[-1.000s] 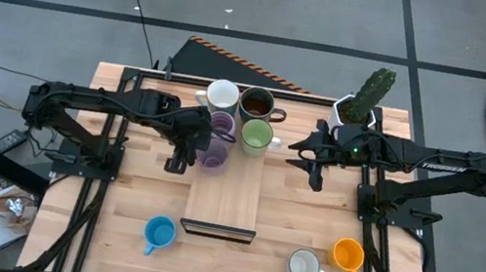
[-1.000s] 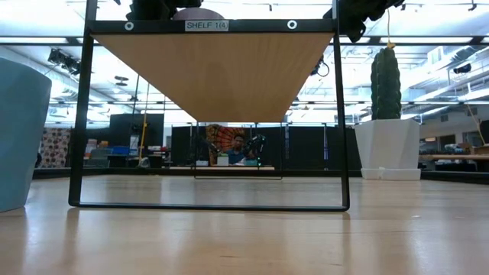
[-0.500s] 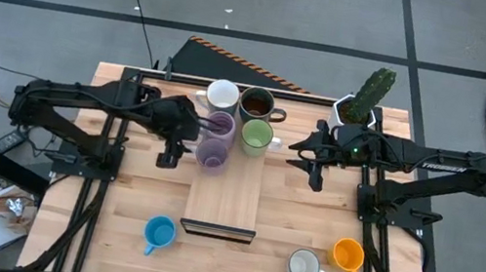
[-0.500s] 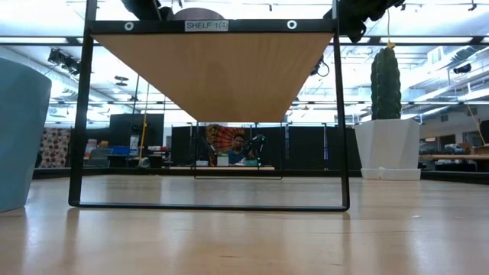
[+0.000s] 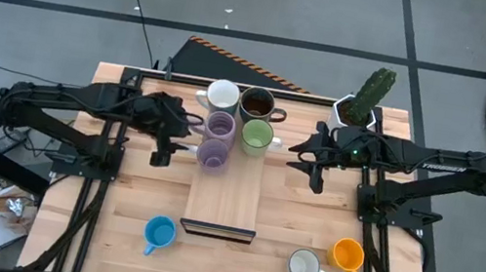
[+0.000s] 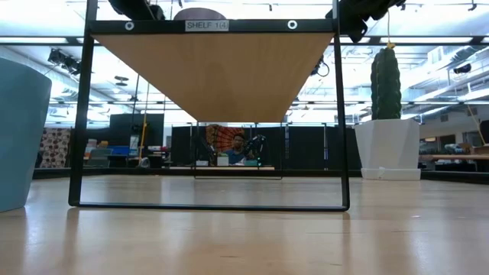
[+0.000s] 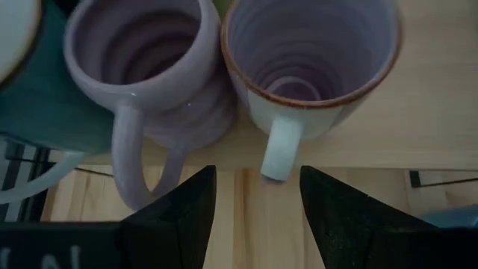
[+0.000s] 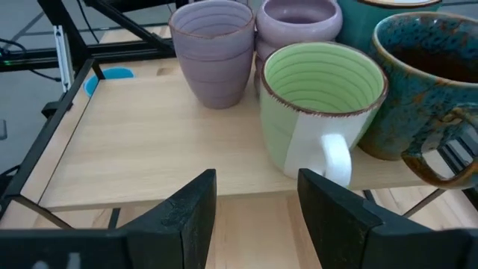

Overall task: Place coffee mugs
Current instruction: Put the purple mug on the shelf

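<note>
The left tool (image 5: 164,150) is hanging just left of the shelf (image 5: 224,197), its fingers (image 7: 179,213) standing apart and gripping nothing. In the left wrist view they are pointing at the handles of the two lilac mugs (image 7: 310,63), which are sitting side by side and touching at the shelf's left edge; from above, one lilac mug (image 5: 211,155) is sitting nearer the front and the other (image 5: 221,125) just behind it.

The right tool (image 5: 317,168) is hovering just right of the shelf, its fingers (image 8: 183,213) also apart and empty, facing the light green mug (image 8: 321,108), whose handle is turned toward it. Behind the green mug, the dark brown mug (image 5: 257,105) and a white mug (image 5: 221,94) are standing at the back of the shelf, so five mugs are clustering on its rear half while its front half is lying bare.

Down on the wooden surface (image 5: 113,203), the blue mug (image 5: 159,232) is resting front left of the shelf, and a second white mug (image 5: 303,265) and the orange mug (image 5: 348,255) are sitting together at front right. A cactus in a white pot (image 5: 361,101) is standing at the back right corner.
</note>
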